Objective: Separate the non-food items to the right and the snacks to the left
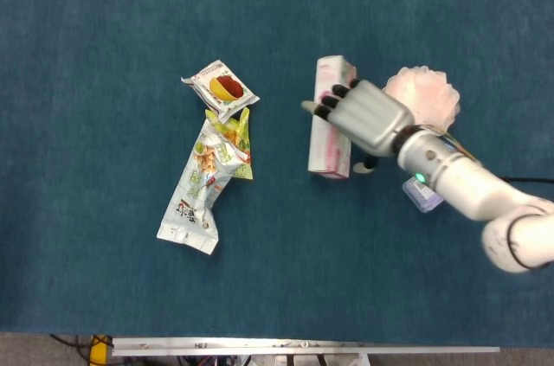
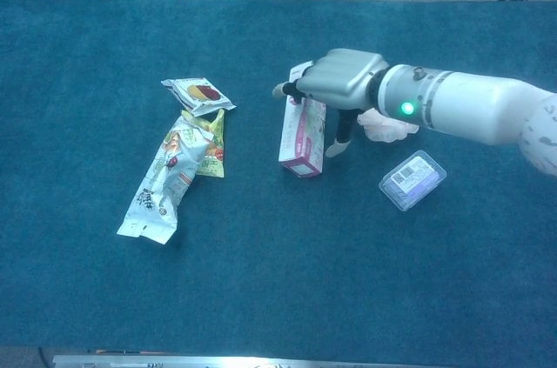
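Blue carpet-like cloth [image 1: 104, 28] covers the whole table. Three crinkly foil snack packets lie at left: a small square packet [image 1: 219, 87], a long silvery packet [image 1: 197, 189], and a green packet [image 1: 235, 139] tucked between them. Three non-food items sit to the right: a pink rectangular box [image 1: 330, 124], a fluffy pink mesh sponge [image 1: 430, 99], and a clear plastic case [image 2: 412, 179]. The right hand [image 1: 363, 115] rests over the box, fingers draped across its top, thumb [image 2: 341, 137] down its right side; whether it truly grips it is unclear.

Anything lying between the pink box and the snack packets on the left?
Nothing: in both views only bare blue table cloth lies between the pink box, held by the right hand, and the snack packets.
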`<state>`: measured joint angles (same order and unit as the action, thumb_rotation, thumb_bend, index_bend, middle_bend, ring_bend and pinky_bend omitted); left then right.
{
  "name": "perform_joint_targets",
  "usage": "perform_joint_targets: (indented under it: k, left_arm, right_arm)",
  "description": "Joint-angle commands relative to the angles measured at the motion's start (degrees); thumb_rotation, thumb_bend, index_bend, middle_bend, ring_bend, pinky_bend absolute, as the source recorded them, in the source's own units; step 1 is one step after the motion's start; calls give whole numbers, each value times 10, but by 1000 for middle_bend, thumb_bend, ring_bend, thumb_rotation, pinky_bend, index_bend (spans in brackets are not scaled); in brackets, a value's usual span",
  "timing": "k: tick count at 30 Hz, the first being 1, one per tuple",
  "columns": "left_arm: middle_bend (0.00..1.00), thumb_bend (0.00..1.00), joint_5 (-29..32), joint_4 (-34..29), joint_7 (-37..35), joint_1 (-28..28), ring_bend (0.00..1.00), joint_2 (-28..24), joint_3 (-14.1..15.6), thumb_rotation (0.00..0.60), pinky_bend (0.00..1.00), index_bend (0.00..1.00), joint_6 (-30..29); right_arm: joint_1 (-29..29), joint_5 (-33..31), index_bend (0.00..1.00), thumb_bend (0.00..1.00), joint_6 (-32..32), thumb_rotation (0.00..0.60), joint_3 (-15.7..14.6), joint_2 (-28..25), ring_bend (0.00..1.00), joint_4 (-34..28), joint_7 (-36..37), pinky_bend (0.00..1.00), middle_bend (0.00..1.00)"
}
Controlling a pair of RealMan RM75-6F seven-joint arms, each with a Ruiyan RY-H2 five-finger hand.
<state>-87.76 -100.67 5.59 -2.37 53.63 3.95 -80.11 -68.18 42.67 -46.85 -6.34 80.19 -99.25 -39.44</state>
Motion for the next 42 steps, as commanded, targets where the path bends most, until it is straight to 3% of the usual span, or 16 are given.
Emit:
perform_joint_targets:
  k: [1,8,13,17,24,32,42]
  left_arm:
    - [14,229,-3,-1,1,0,0,1,1,600,27,0,-1]
    - [14,229,3,3,-2,1,0,0,0,600,28,0,-1]
    - [14,229,2,4,-3,2,0,2,1,600,28,0,0]
    - [14,228,6,5,-4,6,0,0,2,600,27,0,-4]
    - [14,229,12,6,-8,12,0,-5,4,600,27,0,-9]
    - [14,229,13,7,-8,10,0,-1,3,600,27,0,-4]
    - [14,229,11,6,-8,11,0,-1,3,600,28,0,-6]
  right_arm:
    - [18,20,30,0,-8,484,-15,-23,178,-19,12,291,270]
    - [56,86,30,0,-34,485,-1,-68,178,-46,67,291,279]
    - [53,113,30,0,-11,484,13,-51,177,-22,71,290,270]
    - [45,126,1,0,3,504,17,-24,126,10,51,291,181]
    - [42,129,0,0,15,598,19,-5,90,36,30,291,122]
    - [46,127,0,0,26,600,13,-13,89,41,16,291,118]
    - [33,94,0,0,34,600,18,39,89,80,-25,291,131]
